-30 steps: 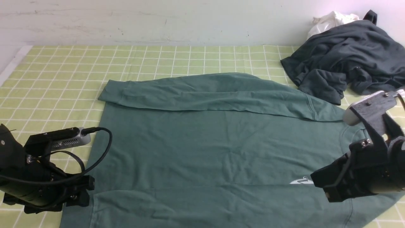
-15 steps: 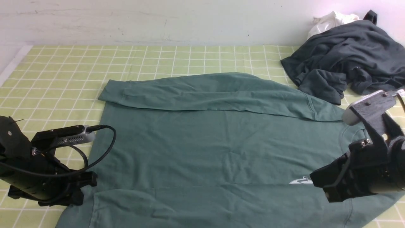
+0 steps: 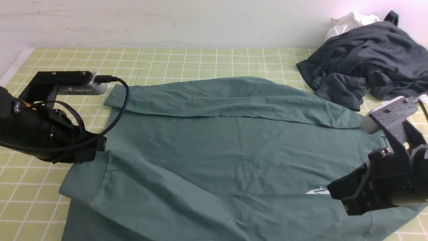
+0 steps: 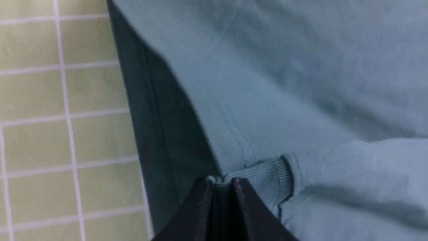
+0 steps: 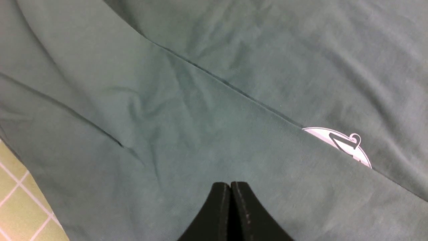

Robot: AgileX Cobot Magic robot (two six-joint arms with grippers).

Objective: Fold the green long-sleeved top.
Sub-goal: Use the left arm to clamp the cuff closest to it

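Left gripper (image 3: 99, 144) risen and swung away from near edge, clenched on ribbed cuff (image 4: 264, 172), dragging sleeve diagonally over green long-sleeved top (image 3: 214, 150) spread on checked table (image 3: 167, 63). Sleeve fold under way. Right gripper (image 3: 334, 195) clamped shut at chest, holding nothing; whether it presses on the fabric is unclear.

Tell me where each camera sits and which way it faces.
Front view: between the arms, facing forward over the checked table at the green long-sleeved top; left gripper and right gripper both show.
Left wrist view: on the left arm, looking along its shut fingers at the ribbed cuff they pinch.
Right wrist view: on the right arm, looking along its shut fingers at the top's chest.
Shared: the white logo shows in front and right wrist views.
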